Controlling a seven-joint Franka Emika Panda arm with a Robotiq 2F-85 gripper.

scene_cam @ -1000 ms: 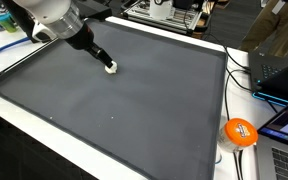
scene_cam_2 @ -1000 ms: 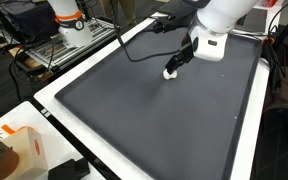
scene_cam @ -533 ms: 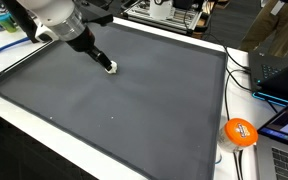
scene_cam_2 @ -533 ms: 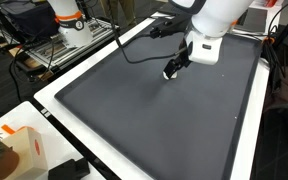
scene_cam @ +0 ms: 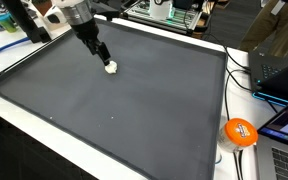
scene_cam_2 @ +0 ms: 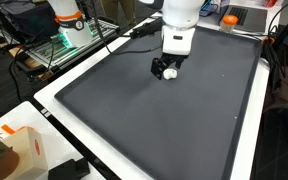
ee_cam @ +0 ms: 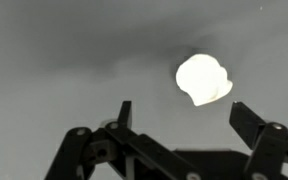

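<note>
**Jaws wide open, nothing held; white lump just off the fingertips**

- Gripper (scene_cam: 102, 55) is low over the dark mat (scene_cam: 144, 110), pointing down at a tilt. In both exterior views it sits near the mat's far end.
- Jaws are fully spread. The wrist view shows both fingers with bare mat between them, so no grip on anything.
- The small white lump (scene_cam: 110, 68) lies on the mat right beside the fingertips. Also seen in an exterior view (scene_cam_2: 168, 74), tucked just under the gripper (scene_cam_2: 162, 68).
- In the wrist view the lump (ee_cam: 204, 79) sits beyond the gripper (ee_cam: 180, 110), offset toward the right-hand finger in the picture. It is clear of both fingers and not between them.
- The lump is blown out in the wrist view. Rounded and irregular outline; can't tell what it's made of.
- Can't tell from the exterior views whether a fingertip touches it; the wrist view shows a gap.
- The mat covers most of the table (scene_cam_2: 89, 135), with a white rim showing around it.
- An orange round thing (scene_cam: 240, 132) sits off the mat at the table edge, well apart from the gripper.
</note>
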